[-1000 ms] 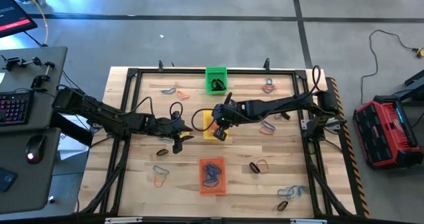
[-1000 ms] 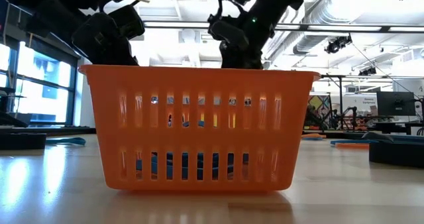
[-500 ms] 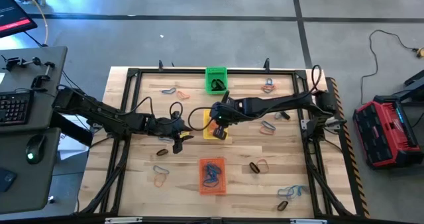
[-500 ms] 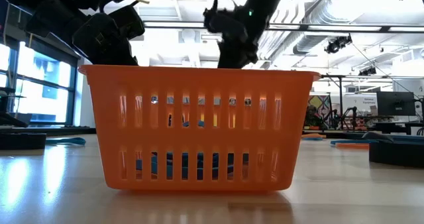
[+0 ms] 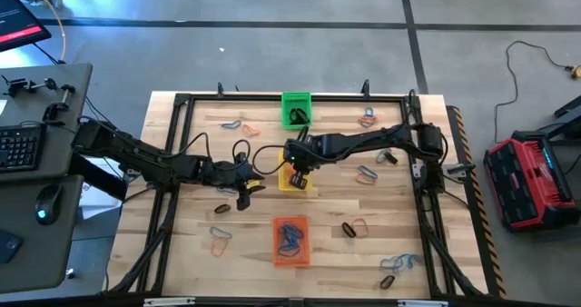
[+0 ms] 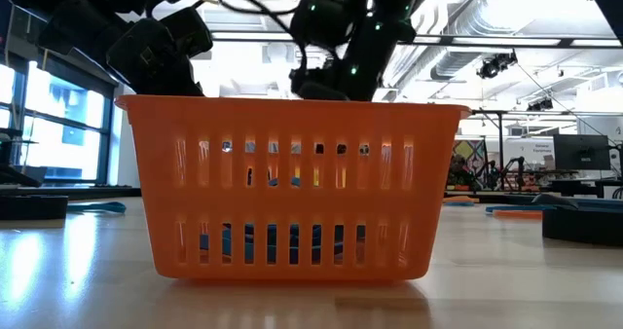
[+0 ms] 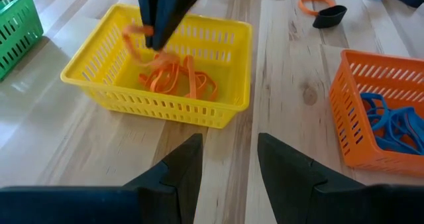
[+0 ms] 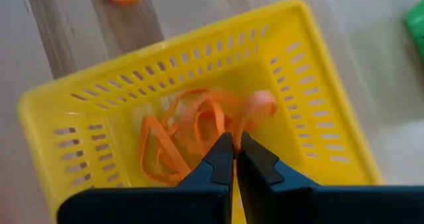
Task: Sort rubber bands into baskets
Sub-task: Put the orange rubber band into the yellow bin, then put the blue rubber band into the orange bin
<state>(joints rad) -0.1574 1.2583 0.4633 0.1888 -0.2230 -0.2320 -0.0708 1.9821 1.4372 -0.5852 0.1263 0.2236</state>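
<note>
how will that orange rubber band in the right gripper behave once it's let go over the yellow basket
Probably floppy: the orange rubber band droops in a loose loop from the shut right gripper. Likely light, so it may cling briefly before dropping into the yellow basket.

Table: pale wooden planks with visible grain, smooth with a soft sheen, framed by a dark metal rail. Yellow basket, orange basket and green basket: moulded, slotted plastic, slightly glossy. Rubber bands: thin, limp loops of matt rubber, orange in the yellow basket, blue in the orange one. Fingers of the left arm: dark, smooth, matt plastic. Floor: grey, smooth, dull.
</note>
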